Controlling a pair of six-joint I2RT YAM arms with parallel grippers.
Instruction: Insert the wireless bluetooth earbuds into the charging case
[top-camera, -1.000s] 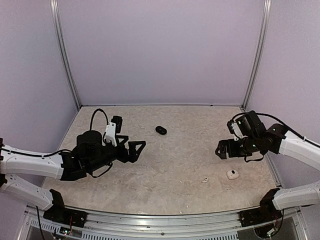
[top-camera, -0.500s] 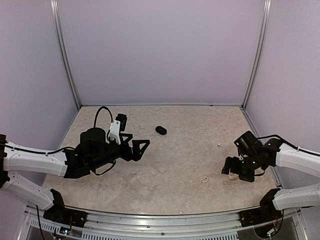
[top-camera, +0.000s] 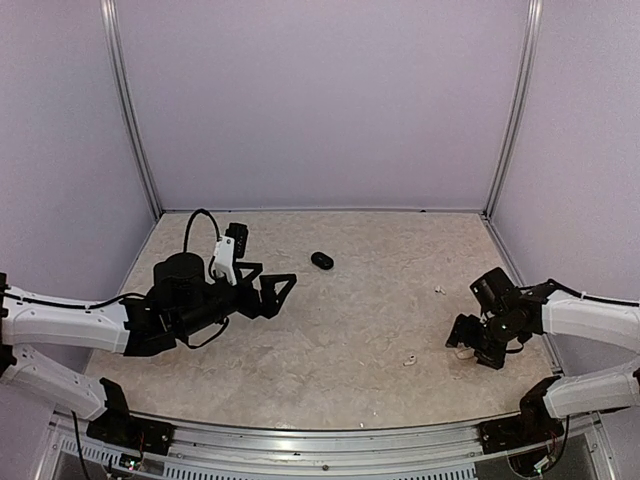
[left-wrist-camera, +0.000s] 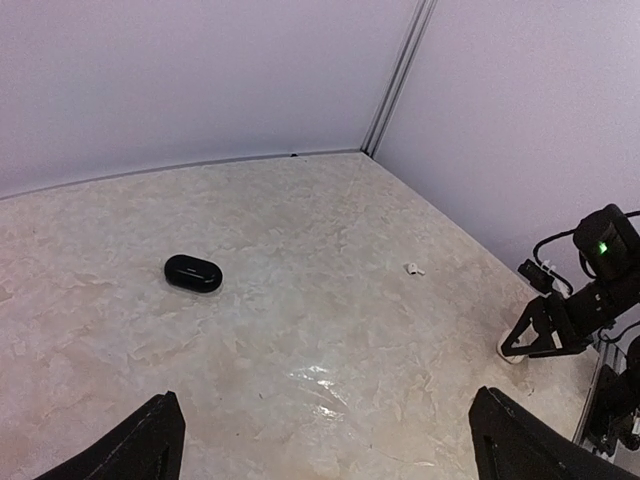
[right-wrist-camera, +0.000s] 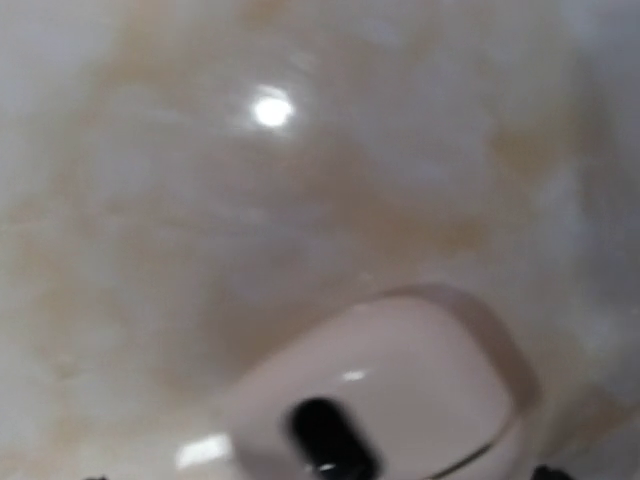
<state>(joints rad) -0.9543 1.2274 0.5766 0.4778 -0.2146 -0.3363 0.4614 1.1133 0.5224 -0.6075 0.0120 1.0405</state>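
A white oval charging case (right-wrist-camera: 400, 390) with a dark slot shows at the bottom of the blurred right wrist view. My right gripper (top-camera: 464, 338) is low on the table at the right, open, with its jaws on either side of that case. The case shows as a white sliver (left-wrist-camera: 507, 348) in the left wrist view. One white earbud (top-camera: 438, 291) lies behind the right gripper, and another (top-camera: 409, 360) lies to its left. A black oval case (top-camera: 321, 260) lies mid-table at the back. My left gripper (top-camera: 275, 290) hovers wide open and empty at the left. No black earbuds show.
The table (top-camera: 350, 320) is beige and marbled, with lilac walls on three sides. Metal posts (top-camera: 505, 110) stand at the back corners. A metal rail (top-camera: 320, 440) runs along the near edge.
My right arm has come down from mid-height onto the white case at the right. My left gripper has shifted slightly toward the back, staying open.
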